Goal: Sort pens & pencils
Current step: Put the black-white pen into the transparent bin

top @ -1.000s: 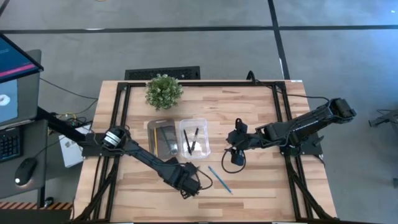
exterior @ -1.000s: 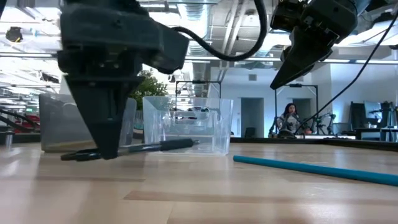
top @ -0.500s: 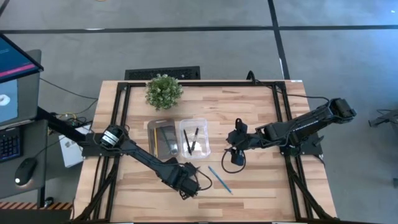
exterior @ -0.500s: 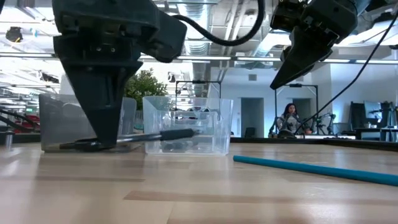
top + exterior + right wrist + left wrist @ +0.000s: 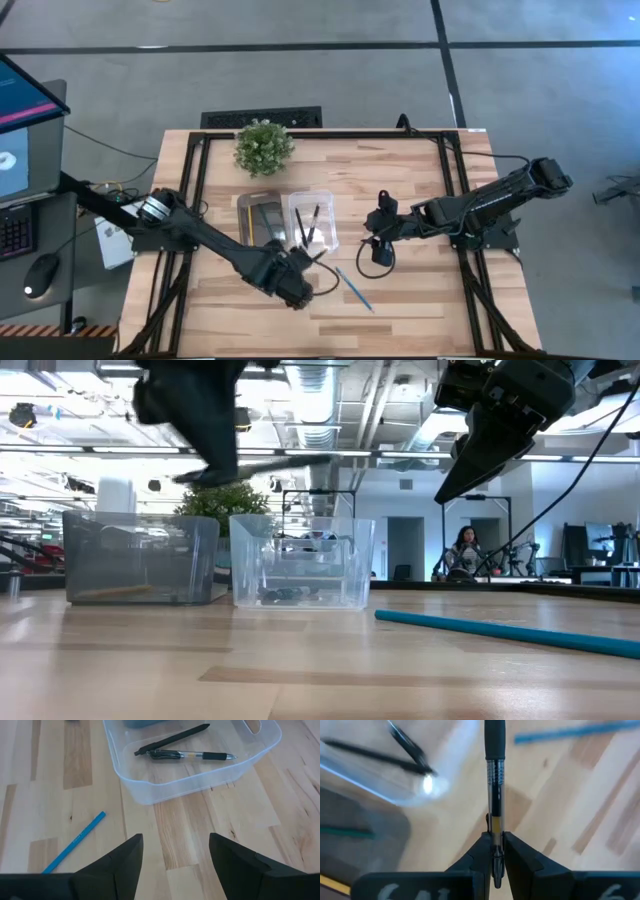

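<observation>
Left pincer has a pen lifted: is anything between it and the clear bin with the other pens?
Nothing visible. The left pincer grips the pen above the table, higher than the clear bin's rim, whose open top holds two pens. The right pincer hangs apart.

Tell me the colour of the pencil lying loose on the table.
Blue pencil, clearest in the right wrist view.
</observation>
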### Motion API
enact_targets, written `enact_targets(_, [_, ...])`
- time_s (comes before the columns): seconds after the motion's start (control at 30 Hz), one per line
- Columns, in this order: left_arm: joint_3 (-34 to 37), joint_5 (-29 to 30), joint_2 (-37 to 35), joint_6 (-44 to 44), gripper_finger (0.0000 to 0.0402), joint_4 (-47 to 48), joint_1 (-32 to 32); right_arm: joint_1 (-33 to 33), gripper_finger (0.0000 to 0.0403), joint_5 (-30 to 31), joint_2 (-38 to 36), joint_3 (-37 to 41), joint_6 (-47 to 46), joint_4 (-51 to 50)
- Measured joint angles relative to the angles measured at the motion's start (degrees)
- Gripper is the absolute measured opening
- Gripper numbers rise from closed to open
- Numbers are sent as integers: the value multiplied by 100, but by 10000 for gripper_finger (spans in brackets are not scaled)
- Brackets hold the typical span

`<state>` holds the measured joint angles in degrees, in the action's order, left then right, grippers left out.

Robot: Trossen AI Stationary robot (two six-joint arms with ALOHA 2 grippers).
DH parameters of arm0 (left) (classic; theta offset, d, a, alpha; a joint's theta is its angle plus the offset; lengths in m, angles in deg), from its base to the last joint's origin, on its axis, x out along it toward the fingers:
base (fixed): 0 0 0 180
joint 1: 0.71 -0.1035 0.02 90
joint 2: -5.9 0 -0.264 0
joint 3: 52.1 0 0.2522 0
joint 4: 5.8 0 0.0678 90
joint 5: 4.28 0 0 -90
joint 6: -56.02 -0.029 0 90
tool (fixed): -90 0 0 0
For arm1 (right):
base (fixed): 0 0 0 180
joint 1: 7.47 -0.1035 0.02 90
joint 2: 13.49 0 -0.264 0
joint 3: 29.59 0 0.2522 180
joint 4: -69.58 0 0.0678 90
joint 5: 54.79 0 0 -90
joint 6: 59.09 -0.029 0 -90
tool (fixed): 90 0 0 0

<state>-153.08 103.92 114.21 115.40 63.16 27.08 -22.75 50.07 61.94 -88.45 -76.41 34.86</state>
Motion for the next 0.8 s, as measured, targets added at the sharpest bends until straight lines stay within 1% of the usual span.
enact_targets(0.17, [0, 543, -325, -119, 31, 22, -378, 0, 249, 0, -1, 0, 133, 7])
enact_targets(0.23, [0, 539, -343, -217, 31, 28, -632, 0, 249, 0, 0, 0, 134, 16])
enact_targets(0.37, [0, 325, -343, -434, 32, 65, -1141, 0, 249, 0, 0, 0, 133, 14])
enact_targets(0.5, [0, 263, -343, -658, 32, 59, -1552, 0, 249, 0, 0, 0, 138, 3])
enact_targets(0.53, [0, 177, -343, -667, 32, 63, -1637, 0, 249, 0, 0, 0, 140, 1])
enact_targets(0.67, [0, -569, -309, -667, 32, 45, -1960, 0, 249, 0, 0, 0, 206, -8])
enact_targets(0.8, [0, -752, -258, -643, 32, 114, -2137, 0, 249, 0, 0, 0, 289, -23])
